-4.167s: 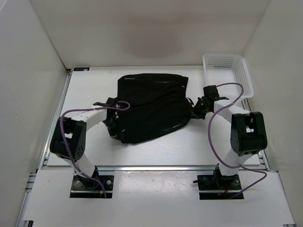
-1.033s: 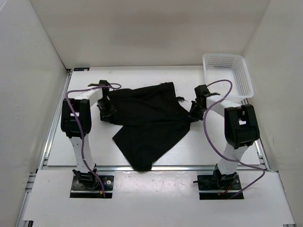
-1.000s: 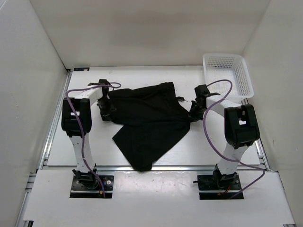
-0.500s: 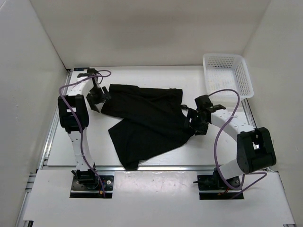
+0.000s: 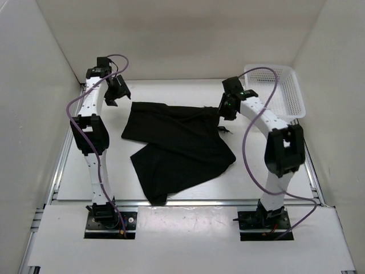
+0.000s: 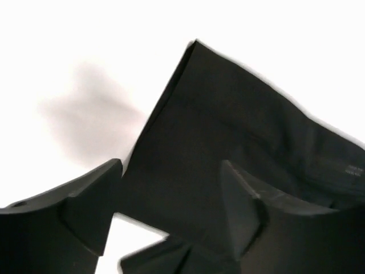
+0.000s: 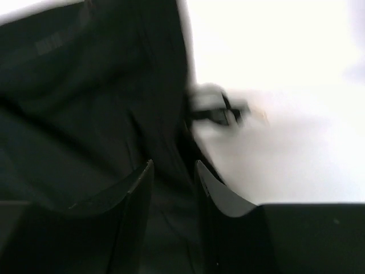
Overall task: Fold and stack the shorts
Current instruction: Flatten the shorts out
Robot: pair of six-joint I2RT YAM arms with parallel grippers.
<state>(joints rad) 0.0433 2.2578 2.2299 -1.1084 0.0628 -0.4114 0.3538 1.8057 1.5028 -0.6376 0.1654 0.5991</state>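
A flat white table (image 5: pixel 71 177) sits inside plain white walls (image 5: pixel 171 34). Over its far left corner the left gripper (image 5: pixel 112 96) hangs in the air. Its fingers are wide apart and hold nothing. The soft black cloth shorts (image 5: pixel 177 145) lie spread out in the middle, with one leg reaching toward the near edge. Above their right side hangs the right gripper (image 5: pixel 227 107), its fingers a little apart and empty. A white plastic basket with holes (image 5: pixel 293 94) sits in the far right corner. The right wrist view is blurry. A small dark thing (image 7: pixel 219 111) beside the shorts is too smeared to name.
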